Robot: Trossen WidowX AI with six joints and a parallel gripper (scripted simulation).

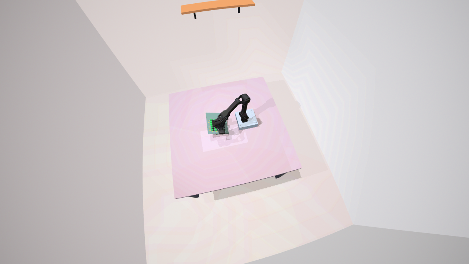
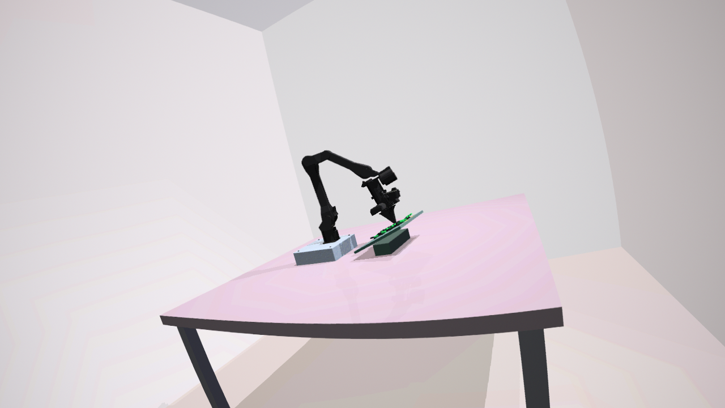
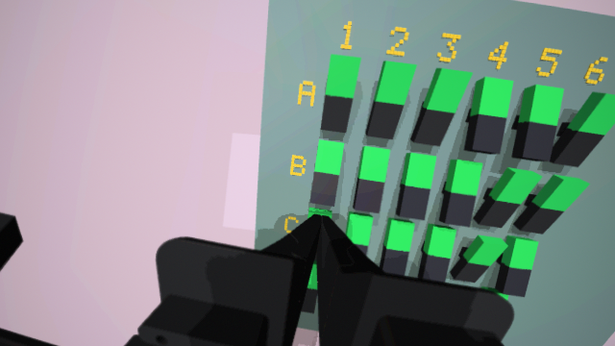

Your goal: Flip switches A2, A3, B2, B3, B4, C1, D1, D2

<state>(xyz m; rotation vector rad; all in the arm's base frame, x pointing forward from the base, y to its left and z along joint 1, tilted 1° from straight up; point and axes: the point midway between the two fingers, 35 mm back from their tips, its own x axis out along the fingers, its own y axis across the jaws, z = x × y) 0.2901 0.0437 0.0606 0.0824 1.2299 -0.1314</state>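
Note:
The tilted green panel (image 1: 211, 115) (image 2: 364, 247) (image 3: 569, 269) bears green-and-black switches. My gripper (image 2: 395, 222) (image 3: 319, 222) is shut and empty; its tips are at switch C1 (image 3: 314, 210), contact unclear. Switches A2 (image 3: 396, 84) and A3 (image 3: 447, 91) show duller green ends, like A1, A6, B5, B6 and C5. Switches B2 (image 3: 375, 163), B3 (image 3: 419, 170) and B4 (image 3: 463, 178) show brighter green ends, like B1, A4 and A5. Switch D1 (image 3: 313, 279) is partly visible beside the fingers. D2 and most of row D are hidden behind them.
The panel rests on a dark green block (image 2: 390, 245) on the pink table (image 1: 236, 170) (image 2: 456, 284). The arm's pale blue base (image 1: 249, 124) (image 2: 316, 256) stands beside the panel. An orange shelf (image 1: 218, 6) is on the far wall. Neighbouring switches stand close around the fingertips.

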